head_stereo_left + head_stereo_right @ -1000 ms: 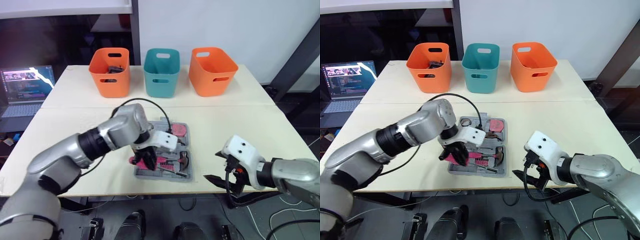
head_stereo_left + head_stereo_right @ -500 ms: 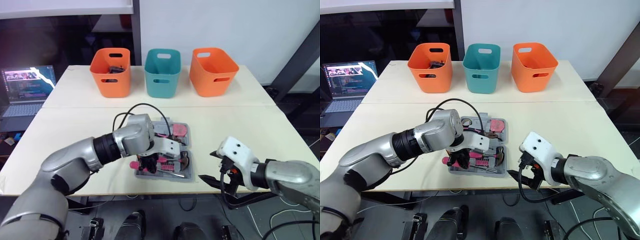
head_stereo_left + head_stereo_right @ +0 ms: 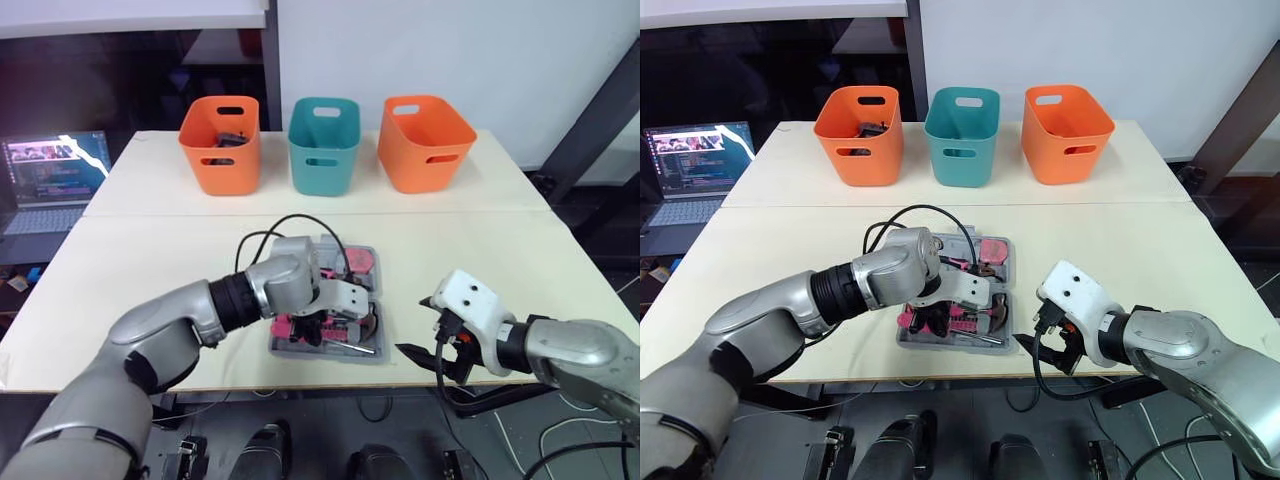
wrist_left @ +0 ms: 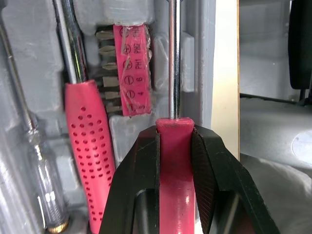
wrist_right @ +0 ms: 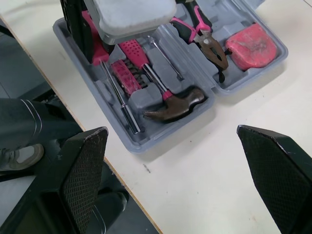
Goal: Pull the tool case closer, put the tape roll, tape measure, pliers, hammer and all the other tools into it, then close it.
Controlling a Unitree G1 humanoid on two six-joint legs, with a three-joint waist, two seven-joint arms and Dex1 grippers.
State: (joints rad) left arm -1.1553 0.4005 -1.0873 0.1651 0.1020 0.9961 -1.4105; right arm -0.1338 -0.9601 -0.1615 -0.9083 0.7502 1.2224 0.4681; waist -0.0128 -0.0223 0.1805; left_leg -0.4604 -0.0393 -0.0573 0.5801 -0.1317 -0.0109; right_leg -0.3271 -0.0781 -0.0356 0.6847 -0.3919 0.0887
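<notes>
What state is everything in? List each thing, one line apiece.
tool case: open, lying flat
left gripper: shut on the screwdriver
screwdriver: gripped by its handle, shaft in the case
right gripper: open, holding nothing
hammer: seated in the case
pliers: seated in the case
laptop: screen lit

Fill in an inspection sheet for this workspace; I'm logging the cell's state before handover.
Surface: cream table, with the tool case near its front edge.
Job's things: grey tool case open, holding hammer, pliers, red tape measure and bit strip.
Clutter: left orange bin with dark items inside; teal bin; right orange bin, all along the far side.
Grippers: left gripper shut on a pink-handled screwdriver over the case; right gripper open, to the case's right, touching nothing.
Cables: black cable looping off the left wrist above the case.
Surroundings: laptop with lit screen, off the table's left.
</notes>
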